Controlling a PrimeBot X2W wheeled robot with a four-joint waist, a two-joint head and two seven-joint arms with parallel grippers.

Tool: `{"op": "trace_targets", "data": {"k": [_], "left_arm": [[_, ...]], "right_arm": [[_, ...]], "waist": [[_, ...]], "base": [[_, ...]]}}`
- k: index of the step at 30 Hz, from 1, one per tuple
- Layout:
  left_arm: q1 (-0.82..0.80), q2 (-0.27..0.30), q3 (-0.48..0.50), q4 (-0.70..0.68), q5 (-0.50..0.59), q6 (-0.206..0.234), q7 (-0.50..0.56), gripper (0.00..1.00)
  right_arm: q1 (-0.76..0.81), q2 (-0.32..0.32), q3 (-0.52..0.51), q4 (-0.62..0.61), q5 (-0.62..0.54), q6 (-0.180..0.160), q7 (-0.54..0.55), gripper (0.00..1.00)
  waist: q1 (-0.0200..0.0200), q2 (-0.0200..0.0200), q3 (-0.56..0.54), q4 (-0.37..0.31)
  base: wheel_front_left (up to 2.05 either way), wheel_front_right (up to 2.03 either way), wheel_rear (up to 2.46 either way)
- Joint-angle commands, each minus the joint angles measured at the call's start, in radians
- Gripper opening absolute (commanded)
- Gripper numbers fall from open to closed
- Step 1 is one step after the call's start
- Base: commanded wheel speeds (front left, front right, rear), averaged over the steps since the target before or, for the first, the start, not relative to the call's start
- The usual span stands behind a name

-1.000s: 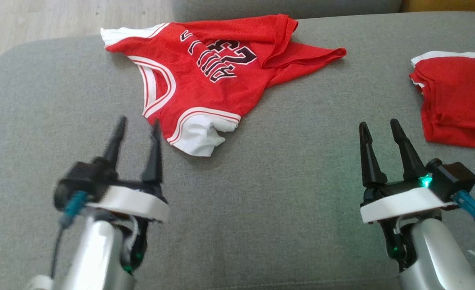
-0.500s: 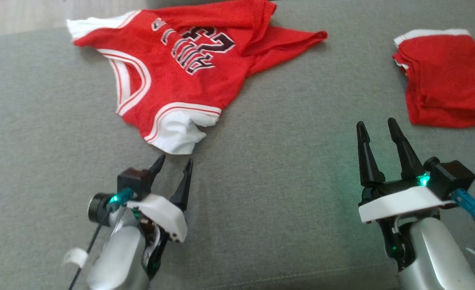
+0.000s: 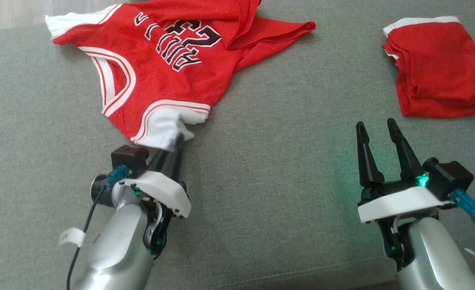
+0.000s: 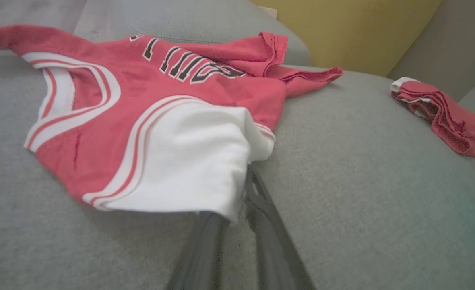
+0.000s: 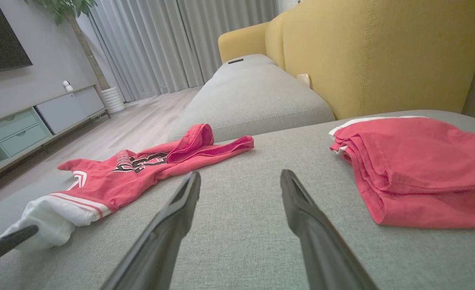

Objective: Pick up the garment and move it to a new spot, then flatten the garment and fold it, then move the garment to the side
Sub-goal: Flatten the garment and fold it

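The red number-23 jersey (image 3: 161,68) is lying crumpled on the far left part of the grey sofa cushion (image 3: 281,161), one edge flopping over itself. The left gripper (image 3: 173,147) is reaching in from the cushion's near side, its fingers drawn together and pinching the jersey's white band (image 3: 161,129). The right gripper (image 3: 378,137) is hovering over the cushion's near right part, fingers spread and holding nothing. The pinch is looking shallow, so the thin cloth risks slipping free on lifting, or dragging and bunching further.
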Motion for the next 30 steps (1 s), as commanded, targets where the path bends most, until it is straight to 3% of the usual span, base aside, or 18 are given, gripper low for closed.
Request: {"op": "trace_targets", "data": {"k": [1,14,30], "left_arm": [[-0.035,0.01,0.029,-0.049,0.0,-0.002,-0.012,0.0],[0.106,0.01,0.211,-0.469,0.096,-0.009,-0.012,0.0],[0.253,0.069,0.251,-0.372,0.185,-0.05,-0.012,0.0]], "right_arm": [[-0.035,0.006,0.02,-0.024,-0.008,-0.001,-0.011,1.0],[-0.015,0.003,0.027,0.0,-0.009,-0.001,-0.007,1.0],[0.009,0.012,0.01,0.017,-0.005,-0.001,-0.001,1.0]], "waist": [[0.0,-0.0001,-0.007,0.006],[0.0,-0.0001,-0.087,0.081],[0.0,-0.0001,-0.145,0.144]], "base": [[0.0,0.0,0.0],[0.0,0.0,0.0],[0.0,0.0,0.0]]}}
